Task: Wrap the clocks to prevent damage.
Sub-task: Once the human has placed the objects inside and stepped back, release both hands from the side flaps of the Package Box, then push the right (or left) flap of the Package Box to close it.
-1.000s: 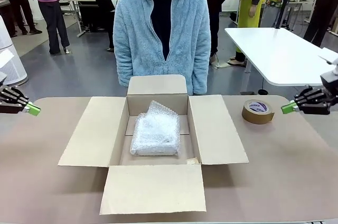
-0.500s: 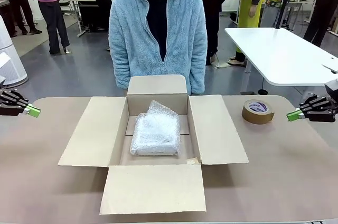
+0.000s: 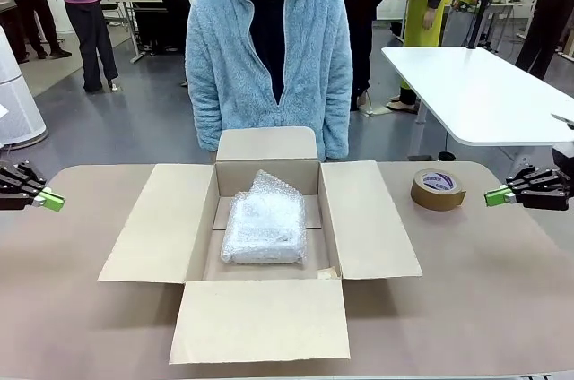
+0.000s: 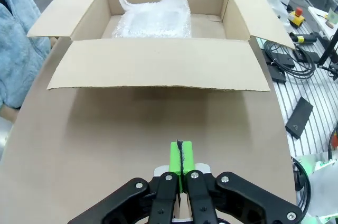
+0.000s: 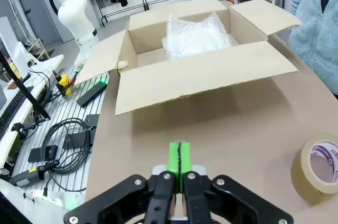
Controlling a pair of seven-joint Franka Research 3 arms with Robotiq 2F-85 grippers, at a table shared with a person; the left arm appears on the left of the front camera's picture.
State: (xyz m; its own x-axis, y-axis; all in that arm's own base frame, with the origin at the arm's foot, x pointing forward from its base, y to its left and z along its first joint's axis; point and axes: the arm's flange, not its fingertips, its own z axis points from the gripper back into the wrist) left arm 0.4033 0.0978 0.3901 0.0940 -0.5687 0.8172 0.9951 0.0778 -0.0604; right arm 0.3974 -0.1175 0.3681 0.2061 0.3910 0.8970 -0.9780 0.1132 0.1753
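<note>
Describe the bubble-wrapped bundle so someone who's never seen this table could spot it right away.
On the table, an open brown cardboard box spreads its four flaps. On its floor lies the bubble-wrap bundle, whitish and pillow-shaped. The tape roll nearby is a brown ring, outside the box.

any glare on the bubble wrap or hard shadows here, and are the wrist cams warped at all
Front view: soft, even light, sharp throughout; the bubble-wrap bundle has small glints but is not blown out. Left wrist view: the bundle looks near white, a soft shadow lies on the table under the nearest flap of the cardboard box, with mild wide-angle bowing at the edges. Right wrist view: the same soft flap shadow and bowing.
</note>
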